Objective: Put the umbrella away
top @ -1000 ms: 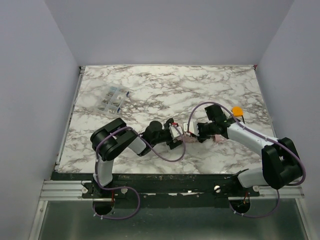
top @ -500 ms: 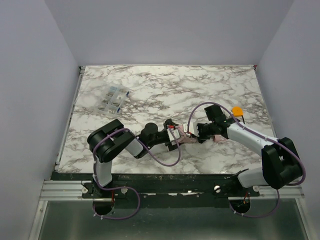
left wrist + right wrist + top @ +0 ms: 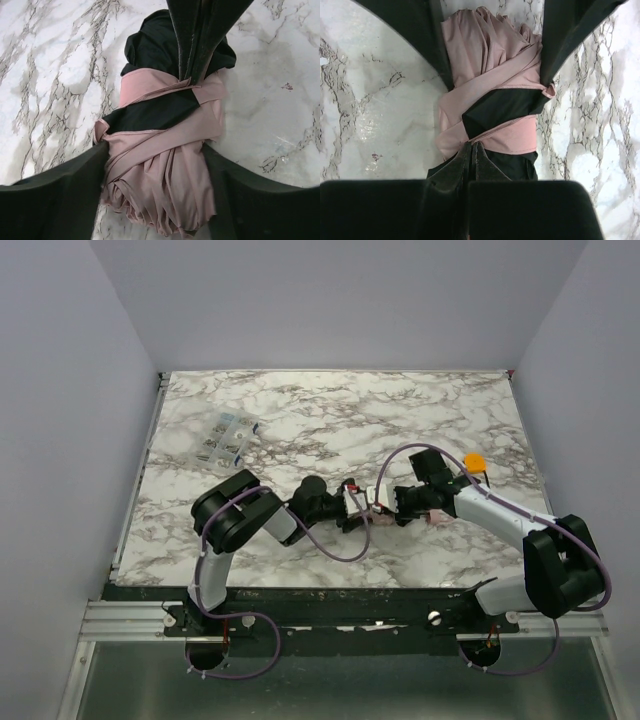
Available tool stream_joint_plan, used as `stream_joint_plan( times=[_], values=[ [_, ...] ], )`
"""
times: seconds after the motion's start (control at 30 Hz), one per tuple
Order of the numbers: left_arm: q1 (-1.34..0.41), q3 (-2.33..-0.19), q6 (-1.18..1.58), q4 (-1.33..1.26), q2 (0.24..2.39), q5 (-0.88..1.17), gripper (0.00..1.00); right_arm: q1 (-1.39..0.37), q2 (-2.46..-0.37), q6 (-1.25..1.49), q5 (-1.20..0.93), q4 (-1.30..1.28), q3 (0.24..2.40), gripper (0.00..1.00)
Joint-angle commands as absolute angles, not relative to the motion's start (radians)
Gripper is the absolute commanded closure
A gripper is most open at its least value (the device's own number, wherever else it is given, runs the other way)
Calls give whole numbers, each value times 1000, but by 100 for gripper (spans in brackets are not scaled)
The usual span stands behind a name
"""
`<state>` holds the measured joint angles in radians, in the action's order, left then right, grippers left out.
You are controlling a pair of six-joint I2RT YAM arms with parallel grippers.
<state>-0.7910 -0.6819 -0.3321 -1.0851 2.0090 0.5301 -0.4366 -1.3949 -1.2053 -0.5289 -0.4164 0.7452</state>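
The umbrella (image 3: 165, 175) is folded up into a soft pink bundle and lies flat on the table (image 3: 50, 75), so the job looks like it is at the step of tying the bundle shut. The pink strap (image 3: 150, 85) goes round the umbrella next to a black band (image 3: 155, 112), but the cloth at the other end is puffy and loose. The right gripper (image 3: 472, 147) is shut tight, with its two fingers pressed together. Its tips sit right on the strap at the dark end of the umbrella, and the strap bunches up toward them, so I think it is pinching the strap. The left gripper (image 3: 154, 147) comes at the umbrella from the loose, frilly end. Its fingers stand wide apart, one on each side of the bundle, and they touch the cloth on both sides. I cannot tell if they are squeezing it or only resting against it. The next move, I think, needs the left gripper to hold the bundle so it cannot roll, while the right gripper pulls the strap snug and presses it down. It should pull gently, because the cloth could slip out and puff open. A small orange thing (image 3: 474, 461) sits near the umbrella, past its dark end, and no gripper touches it.
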Motion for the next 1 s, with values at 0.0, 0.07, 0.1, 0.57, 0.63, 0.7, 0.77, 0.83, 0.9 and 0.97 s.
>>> stream_joint_plan(
  times=[0.0, 0.07, 0.1, 0.57, 0.63, 0.7, 0.77, 0.83, 0.9, 0.97],
  values=[
    [-779, -708, -296, -925, 2065, 603, 52, -448, -1416, -1192, -569, -516, 727, 100],
    [-763, -719, -269, -888, 2075, 625, 83, -448, -1414, -1190, -572, -521, 728, 100],
    [-753, -721, -255, -880, 2078, 638, 93, -448, -1410, -1189, -575, -523, 729, 100],
    [-655, -857, -147, -544, 2092, 723, 100, -425, -1336, -1189, -531, -575, 776, 100],
    [-650, -890, -146, -483, 2102, 732, 100, -426, -1337, -1198, -504, -576, 778, 100],
    [-642, -932, -140, -408, 2115, 743, 100, -426, -1334, -1196, -473, -565, 775, 100],
    [-635, -961, -138, -361, 2128, 766, 100, -425, -1333, -1196, -447, -551, 769, 100],
    [-628, -983, -133, -327, 2136, 787, 100, -425, -1335, -1198, -424, -540, 762, 100],
    [-616, -1006, -129, -288, 2145, 810, 100, -424, -1336, -1204, -410, -536, 756, 100],
    [-608, -1036, -118, -245, 2155, 819, 100, -424, -1333, -1203, -397, -525, 753, 100]
  ],
)
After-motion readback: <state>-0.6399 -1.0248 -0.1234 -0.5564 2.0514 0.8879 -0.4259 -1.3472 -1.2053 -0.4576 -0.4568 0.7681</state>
